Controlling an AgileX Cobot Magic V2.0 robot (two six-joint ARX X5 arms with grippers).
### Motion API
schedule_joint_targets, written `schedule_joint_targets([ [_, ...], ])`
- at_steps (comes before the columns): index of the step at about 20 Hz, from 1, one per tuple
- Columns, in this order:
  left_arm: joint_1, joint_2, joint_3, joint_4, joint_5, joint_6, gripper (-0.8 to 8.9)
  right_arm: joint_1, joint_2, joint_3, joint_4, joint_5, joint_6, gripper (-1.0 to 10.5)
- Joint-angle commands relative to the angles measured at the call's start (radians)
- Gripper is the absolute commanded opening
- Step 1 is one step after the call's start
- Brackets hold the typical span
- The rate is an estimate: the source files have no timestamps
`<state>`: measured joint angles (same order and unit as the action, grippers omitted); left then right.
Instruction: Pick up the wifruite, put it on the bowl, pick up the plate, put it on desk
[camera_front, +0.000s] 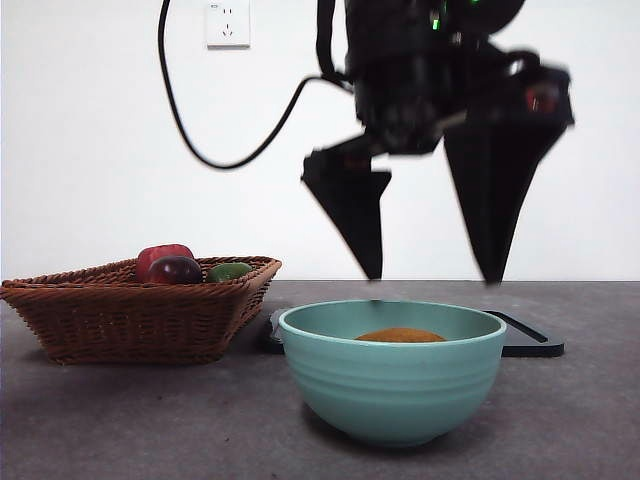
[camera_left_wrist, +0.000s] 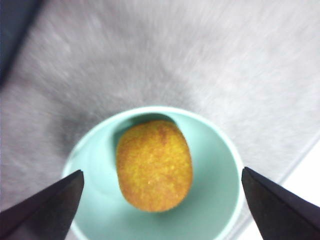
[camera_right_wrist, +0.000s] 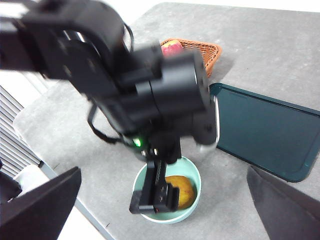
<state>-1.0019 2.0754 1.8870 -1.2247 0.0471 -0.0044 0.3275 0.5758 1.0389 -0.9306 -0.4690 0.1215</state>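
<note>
The golden-brown wifruite (camera_left_wrist: 154, 166) lies inside the teal-green bowl (camera_front: 392, 385) on the dark grey desk (camera_front: 120, 420). In the front view only its top (camera_front: 400, 336) shows over the rim. My left gripper (camera_front: 433, 278) hangs open and empty just above the bowl, one jaw on each side, not touching the fruit. In the left wrist view (camera_left_wrist: 161, 171) it looks straight down on the fruit. My right gripper (camera_right_wrist: 164, 170) is open and empty, high above, looking down on the left arm and the bowl (camera_right_wrist: 187, 212). The dark teal plate (camera_right_wrist: 265, 135) lies flat behind the bowl.
A wicker basket (camera_front: 130, 310) stands left of the bowl with a red apple (camera_front: 160, 255), a dark purple fruit (camera_front: 175, 270) and a green fruit (camera_front: 230, 271). The plate's edge (camera_front: 525, 335) shows behind the bowl. The table edge runs close to the bowl.
</note>
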Motion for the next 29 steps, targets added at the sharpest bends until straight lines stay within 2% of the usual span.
schedule_joint_targets([
  [1, -0.012, 0.006, 0.072, -0.034, -0.004, 0.021, 5.68, 0.005, 0.002, 0.017, 0.010, -0.003, 0.010, 6.6],
  [3, -0.009, -0.035, 0.087, -0.051, -0.004, 0.027, 6.06, 0.005, 0.002, 0.017, 0.010, -0.003, 0.010, 6.6],
  [8, 0.004, -0.200, 0.087, -0.120, -0.004, 0.031, 6.01, 0.005, 0.002, 0.017, 0.010, -0.003, 0.010, 6.6],
  [20, 0.080, -0.725, 0.064, -0.148, -0.004, 0.048, 5.93, 0.005, 0.002, 0.017, 0.011, -0.002, 0.010, 6.6],
  [23, 0.089, -0.869, -0.051, -0.135, -0.019, 0.050, 5.93, 0.005, 0.002, 0.017, 0.011, -0.002, 0.010, 6.6],
  [26, 0.089, -1.023, -0.207, -0.109, -0.113, 0.045, 5.93, 0.005, 0.002, 0.017, 0.011, -0.002, 0.010, 6.6],
  [29, 0.088, -1.171, -0.339, -0.040, -0.124, 0.039, 5.93, 0.005, 0.002, 0.017, 0.011, -0.002, 0.010, 6.6],
])
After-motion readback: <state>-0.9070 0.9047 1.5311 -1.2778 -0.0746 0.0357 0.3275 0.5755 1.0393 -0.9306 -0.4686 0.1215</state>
